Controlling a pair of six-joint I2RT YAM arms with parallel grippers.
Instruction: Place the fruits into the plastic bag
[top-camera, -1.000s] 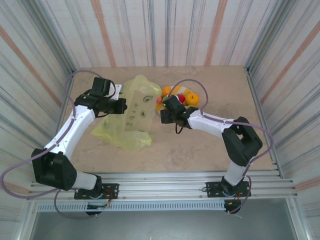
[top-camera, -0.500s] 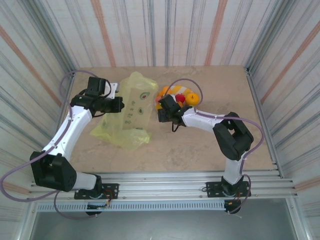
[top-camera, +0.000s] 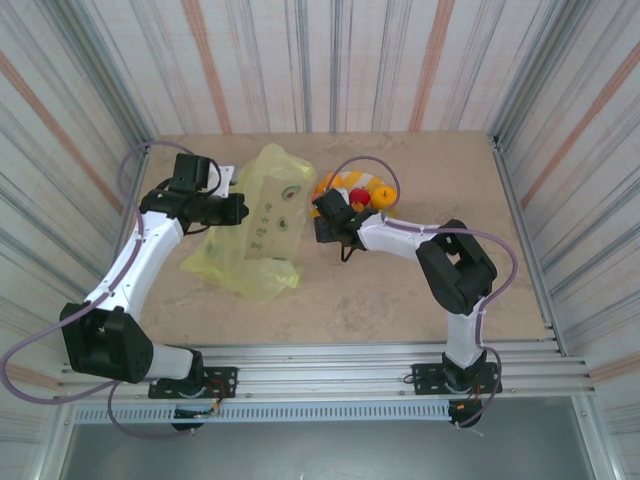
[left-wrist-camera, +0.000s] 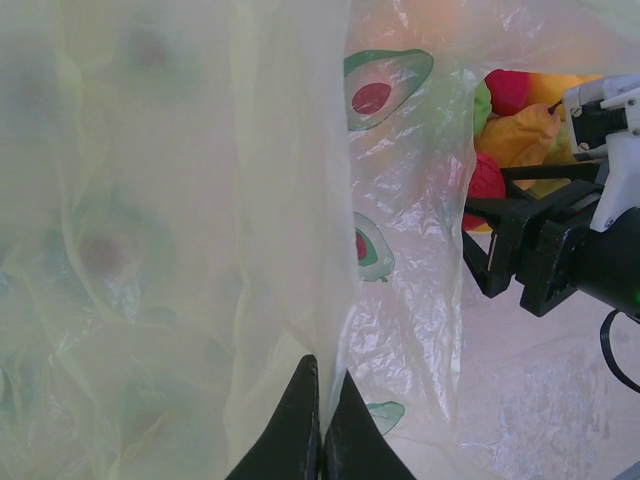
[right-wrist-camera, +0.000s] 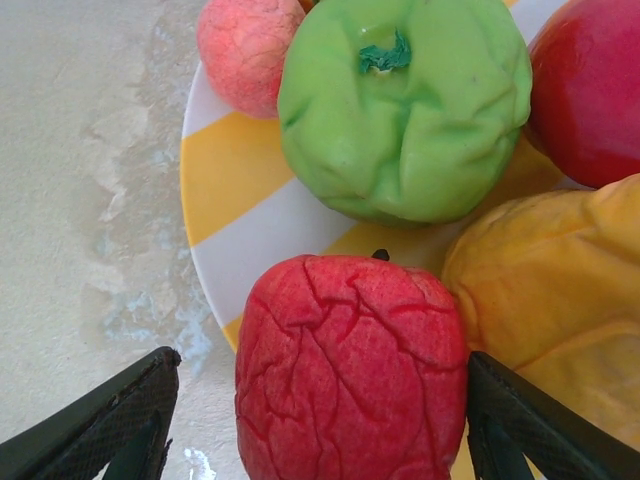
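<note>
Top external view: the plastic bag (top-camera: 262, 225) is held upright left of the striped plate (right-wrist-camera: 240, 250), and the closed left gripper (left-wrist-camera: 322, 380) is pinching its film. The right gripper (right-wrist-camera: 320, 420) is mostly open but closing, holding nothing, its fingers flanking a wrinkled red fruit (right-wrist-camera: 350, 370) at the plate's rim, near a green fruit (right-wrist-camera: 405, 110).

Fruits (right-wrist-camera: 400, 110) on plate (right-wrist-camera: 230, 170) — bag (top-camera: 265, 215) left

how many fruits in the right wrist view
5: a wrinkled red one nearest, a green apple behind it, a pink one top left, a dark red one top right, a yellow one right. Others may be hidden.
</note>
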